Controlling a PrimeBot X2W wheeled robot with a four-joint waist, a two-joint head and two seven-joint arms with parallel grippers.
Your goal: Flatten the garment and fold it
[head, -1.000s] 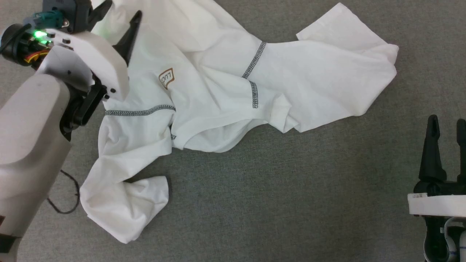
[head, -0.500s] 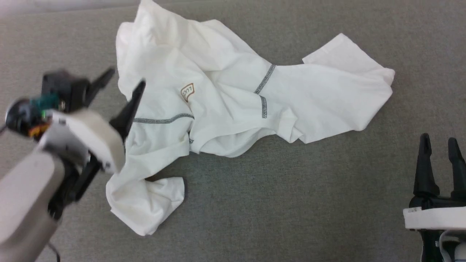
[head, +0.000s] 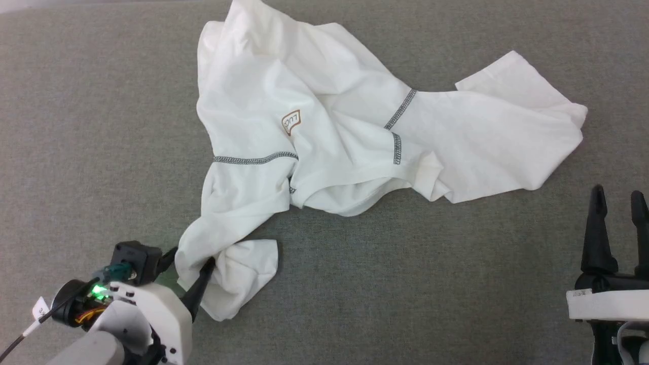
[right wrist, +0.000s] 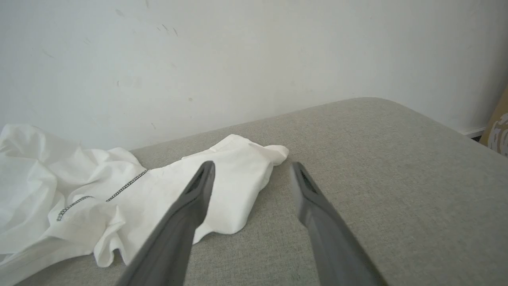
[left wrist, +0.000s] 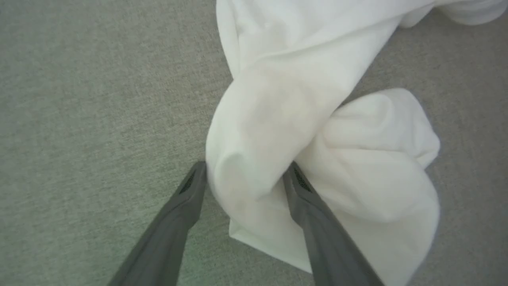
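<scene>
A grey woven surface (head: 101, 126) spreads under everything, and in the right wrist view it runs back to a plain white wall (right wrist: 238, 51). The garment (head: 329, 126) lies crumpled across the upper middle of the surface, unfolded and far from flat, its body heaped toward the far edge. One sleeve (head: 507, 137) stretches out toward the robot's right. The other sleeve (head: 228, 274) trails down toward the robot's left and ends in a bunched fold. The left gripper (head: 190, 256) sits at that fold with its fingers spread wide, one on each side of the rolled fabric (the cloth bulges between them, straddled rather than pinched). The right gripper (head: 618, 192) waits at the lower right, well apart from the cloth, fingers parted and holding nothing. Grey zigzag stitching (head: 256, 160) crosses the seams, and a small tan-bordered patch (head: 291, 122) sits just above it.
</scene>
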